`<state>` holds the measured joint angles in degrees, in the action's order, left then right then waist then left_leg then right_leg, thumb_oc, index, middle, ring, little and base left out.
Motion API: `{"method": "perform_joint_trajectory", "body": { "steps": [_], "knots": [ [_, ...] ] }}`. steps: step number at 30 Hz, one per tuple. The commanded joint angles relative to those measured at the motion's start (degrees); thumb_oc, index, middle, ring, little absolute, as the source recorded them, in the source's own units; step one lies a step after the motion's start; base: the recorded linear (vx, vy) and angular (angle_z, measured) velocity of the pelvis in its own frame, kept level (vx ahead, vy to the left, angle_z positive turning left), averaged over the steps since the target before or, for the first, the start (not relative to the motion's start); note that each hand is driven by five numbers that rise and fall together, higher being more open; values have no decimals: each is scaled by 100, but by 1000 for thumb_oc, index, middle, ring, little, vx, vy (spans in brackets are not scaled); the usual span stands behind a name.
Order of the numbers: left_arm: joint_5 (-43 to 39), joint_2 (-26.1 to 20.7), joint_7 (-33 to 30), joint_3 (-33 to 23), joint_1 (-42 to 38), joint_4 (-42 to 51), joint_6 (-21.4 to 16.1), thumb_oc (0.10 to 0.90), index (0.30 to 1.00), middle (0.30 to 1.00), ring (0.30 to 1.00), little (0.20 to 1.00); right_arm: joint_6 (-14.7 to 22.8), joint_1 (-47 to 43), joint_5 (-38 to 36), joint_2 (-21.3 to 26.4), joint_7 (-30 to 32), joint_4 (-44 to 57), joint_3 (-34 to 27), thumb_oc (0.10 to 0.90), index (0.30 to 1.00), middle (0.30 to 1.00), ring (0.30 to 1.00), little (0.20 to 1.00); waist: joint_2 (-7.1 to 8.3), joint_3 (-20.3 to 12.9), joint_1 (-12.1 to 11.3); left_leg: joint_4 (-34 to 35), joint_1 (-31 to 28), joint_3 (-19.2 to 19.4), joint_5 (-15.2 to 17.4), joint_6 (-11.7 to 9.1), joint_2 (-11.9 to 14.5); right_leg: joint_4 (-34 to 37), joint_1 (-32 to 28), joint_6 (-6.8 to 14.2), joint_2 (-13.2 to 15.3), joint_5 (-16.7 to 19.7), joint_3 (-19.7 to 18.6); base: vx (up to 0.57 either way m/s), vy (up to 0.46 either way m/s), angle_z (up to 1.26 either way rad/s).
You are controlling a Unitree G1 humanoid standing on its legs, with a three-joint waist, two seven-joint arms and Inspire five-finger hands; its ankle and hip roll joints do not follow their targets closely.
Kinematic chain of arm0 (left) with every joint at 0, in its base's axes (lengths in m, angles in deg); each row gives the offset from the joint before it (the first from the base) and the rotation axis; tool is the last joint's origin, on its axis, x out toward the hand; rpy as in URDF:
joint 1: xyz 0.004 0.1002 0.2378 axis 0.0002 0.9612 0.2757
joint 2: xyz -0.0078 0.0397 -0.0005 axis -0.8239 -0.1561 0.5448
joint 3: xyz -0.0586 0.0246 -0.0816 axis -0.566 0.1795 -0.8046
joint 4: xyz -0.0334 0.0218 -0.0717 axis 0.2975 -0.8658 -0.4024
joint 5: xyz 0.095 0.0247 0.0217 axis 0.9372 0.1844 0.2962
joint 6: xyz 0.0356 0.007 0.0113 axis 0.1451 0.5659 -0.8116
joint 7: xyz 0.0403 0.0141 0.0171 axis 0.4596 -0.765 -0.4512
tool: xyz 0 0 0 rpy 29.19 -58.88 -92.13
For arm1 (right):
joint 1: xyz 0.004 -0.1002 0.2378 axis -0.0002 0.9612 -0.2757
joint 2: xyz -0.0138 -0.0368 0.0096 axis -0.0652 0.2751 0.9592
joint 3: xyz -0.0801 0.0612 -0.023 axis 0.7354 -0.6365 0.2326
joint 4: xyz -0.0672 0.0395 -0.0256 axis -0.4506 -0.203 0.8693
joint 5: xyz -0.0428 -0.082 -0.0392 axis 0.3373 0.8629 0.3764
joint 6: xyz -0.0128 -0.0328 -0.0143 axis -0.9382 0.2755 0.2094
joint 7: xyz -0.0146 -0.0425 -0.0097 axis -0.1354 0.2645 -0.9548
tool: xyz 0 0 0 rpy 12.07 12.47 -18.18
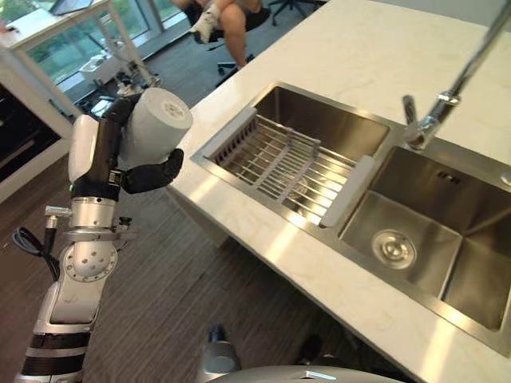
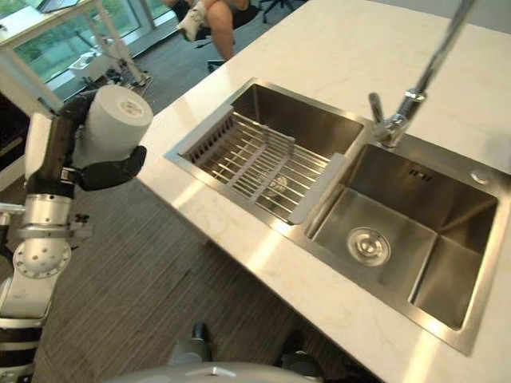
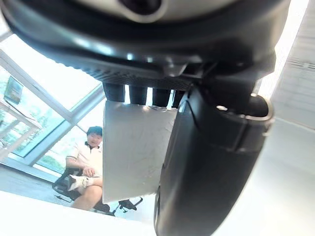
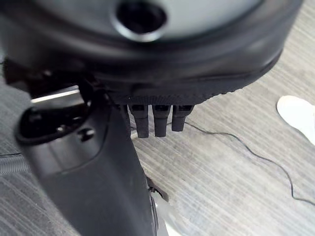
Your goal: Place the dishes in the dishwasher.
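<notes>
A white cup [image 1: 156,124] is held bottom-up in my left hand [image 1: 148,171], out over the floor to the left of the counter's corner. The dark fingers and thumb curl round its side. The left wrist view shows the cup's wall [image 3: 135,152] between the fingers and the thumb [image 3: 206,162]. My right hand [image 4: 88,167] hangs above the striped grey floor, its fingers [image 4: 156,120] straight and holding nothing.
The pale stone counter [image 1: 263,231] carries a double steel sink. Its left basin holds a wire dish rack [image 1: 287,163]; the right basin [image 1: 423,231] is bare, with a tall faucet [image 1: 435,112] behind. A person [image 1: 227,20] sits on a chair at the back left.
</notes>
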<state>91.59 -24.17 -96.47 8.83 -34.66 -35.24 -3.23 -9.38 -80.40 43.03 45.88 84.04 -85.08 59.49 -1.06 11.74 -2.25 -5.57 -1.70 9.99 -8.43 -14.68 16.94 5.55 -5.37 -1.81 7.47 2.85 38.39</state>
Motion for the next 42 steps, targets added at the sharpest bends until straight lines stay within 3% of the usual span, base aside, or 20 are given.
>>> {"method": "perform_joint_trajectory", "body": {
  "steps": [1, 5, 7, 9, 12, 13, 15, 16, 17, 18, 19, 20, 21, 22, 23, 24, 26, 29, 34, 42],
  "knots": [
    [-170, -99, -299, -682, -440, 595, -506, 400, 300, 300, 300, 300, -25, -108, -224, -6, -78, -61, -49, 800, 900, 900, 900, 900, -212, -256, 112, 162, -468, 102, 216, 77, 302, -55, 54, 817, 175, -515, -696, -271, 212, 73],
    [-132, -123, -231, -538, -532, 622, -553, 400, 300, 300, 300, 300, -22, -61, -302, -35, -94, 37, -140, 800, 900, 900, 900, 900, -191, -316, 261, 75, -709, 448, 247, 6, 471, -60, 175, 943, 456, -198, -260, -258, 263, 102],
    [-102, -150, -166, -486, -554, 692, -574, 400, 300, 300, 300, 300, 1, 6, -376, -63, -65, 100, -218, 800, 900, 900, 900, 900, -193, -336, 326, 306, -816, 739, 523, 34, 412, -94, 302, 1139, 755, 173, 40, -368, 530, 127],
    [55, -147, -163, -506, -532, 704, -545, 400, 300, 300, 300, 300, -17, -1, -399, -122, -70, 126, -274, 800, 900, 900, 900, 900, -136, -383, 365, 564, -841, 891, 978, 152, 237, -107, 376, 1294, 1003, 399, 90, -192, 518, 136],
    [852, -318, -383, -447, -608, 792, -472, 400, 300, 300, 300, 300, 6, 93, -384, -238, -55, 201, -342, 800, 900, 900, 900, 900, 106, -323, 255, 598, -683, 549, 1437, 517, -333, -253, 342, 1586, 1466, 738, 39, -160, 493, 91],
    [940, -303, -468, -402, -653, 767, -470, 400, 300, 300, 300, 300, 13, 151, -366, -337, -72, 225, -313, 800, 900, 900, 900, 900, 155, -274, 282, 636, -648, 488, 1467, 549, -395, -395, 377, 1619, 1543, 751, -148, -144, 401, 62],
    [1001, -352, -561, 23, -1004, 614, -508, 400, 300, 300, 300, 300, 31, 188, -343, -442, -83, 333, -241, 800, 900, 900, 900, 900, 328, -198, 466, 641, -524, 193, 1442, 725, -642, -740, 568, 1595, 1587, 791, -1070, -127, 270, 84],
    [1008, -364, -577, 55, -1043, 581, -516, 400, 300, 300, 300, 300, 31, 185, -344, -454, -82, 334, -255, 800, 900, 900, 900, 900, 350, -202, 444, 639, -508, 200, 1438, 737, -667, -772, 608, 1599, 1617, 783, -1095, 9, 278, 127],
    [1128, -339, -543, 615, -1362, 478, -548, 400, 300, 300, 300, 300, 39, 205, -476, -521, -130, 331, -277, 800, 900, 900, 900, 900, 452, -267, 628, 695, -396, -399, 1387, 904, -937, -931, 646, 1543, 1202, 571, -2526, 98, 294, 123],
    [1109, -295, -438, 928, -1486, 449, -546, 400, 300, 300, 300, 300, 68, 181, -555, -539, -127, 335, -258, 800, 900, 900, 900, 900, 486, -257, 665, 683, -289, -757, 1306, 1002, -1089, -1019, 611, 1486, 869, 338, -3073, 128, 289, 141],
    [1110, -297, -441, 947, -1507, 437, -545, 400, 300, 300, 300, 300, 69, 180, -555, -545, -127, 332, -269, 800, 900, 900, 900, 900, 483, -272, 672, 691, -292, -780, 1338, 1000, -1085, -1041, 608, 1496, 869, 288, -3057, 128, 248, 257],
    [939, -183, -279, 1356, -1699, 381, -566, 400, 300, 300, 300, 300, 92, 119, -712, -522, -95, 360, -201, 800, 900, 900, 900, 900, 539, -235, 683, 683, -149, -1409, 1253, 1146, -1354, -1095, 495, 1308, 342, -183, -3579, 144, 202, 270],
    [858, -105, -244, 1507, -1767, 298, -572, 400, 300, 300, 300, 300, 102, 103, -726, -512, -65, 396, -160, 800, 900, 900, 900, 900, 574, -222, 696, 704, -103, -1711, 1204, 1203, -1487, -1129, 444, 1207, 90, -372, -3826, 111, 201, 247],
    [857, -105, -246, 1513, -1778, 292, -573, 400, 300, 300, 300, 300, 102, 100, -726, -514, -65, 397, -166, 800, 900, 900, 900, 900, 577, -226, 716, 705, -80, -1736, 1183, 1202, -1494, -1131, 455, 1207, 98, -365, -3803, 156, 130, 229],
    [690, 78, -102, 1816, -1857, 190, -567, 400, 300, 300, 300, 300, 142, 23, -739, -455, -23, 498, -49, 800, 900, 900, 900, 900, 658, -181, 680, 734, -86, -2151, 1130, 1246, -1732, -1208, 455, 1069, -299, -515, -4152, 138, 85, 219],
    [646, 153, -40, 1926, -1874, 134, -563, 400, 300, 300, 300, 300, 156, 1, -741, -421, -8, 575, -5, 800, 900, 900, 900, 900, 683, -164, 654, 744, -60, -2291, 1081, 1254, -1820, -1207, 493, 1011, -417, -506, -4231, 147, 82, 199],
    [596, 196, 23, 1994, -1868, 161, -581, 400, 300, 300, 300, 300, 175, -16, -749, -397, 40, 622, -5, 800, 900, 900, 900, 900, 716, -141, 636, 734, -62, -2432, 1054, 1225, -1881, -1190, 437, 993, -434, -509, -4150, 76, -42, 122],
    [459, 214, 87, 2087, -1803, 125, -591, 400, 300, 300, 300, 300, 189, -154, -753, -362, 124, 647, 80, 800, 900, 900, 900, 900, 762, -144, 434, 758, -47, -2584, 1011, 1162, -1928, -939, 120, 912, -311, -529, -3662, 105, -95, 154],
    [175, 172, 2, 2028, -1490, 15, -562, 400, 300, 300, 300, 300, 223, -387, -648, -349, 260, 868, 259, 800, 900, 900, 900, 900, 765, -345, 237, 881, -164, -2508, 970, 1018, -1762, -409, -288, 933, -215, -429, -2963, 138, -96, 91],
    [185, 100, -67, 2024, -1335, -124, -525, 400, 300, 300, 300, 300, 312, -521, -617, -343, 295, 1403, 484, 800, 900, 900, 900, 900, 815, -481, 214, 995, -274, -2234, 977, 987, -1610, -55, -421, 935, -243, -413, -2831, 28, -56, 11]
  ]
}}
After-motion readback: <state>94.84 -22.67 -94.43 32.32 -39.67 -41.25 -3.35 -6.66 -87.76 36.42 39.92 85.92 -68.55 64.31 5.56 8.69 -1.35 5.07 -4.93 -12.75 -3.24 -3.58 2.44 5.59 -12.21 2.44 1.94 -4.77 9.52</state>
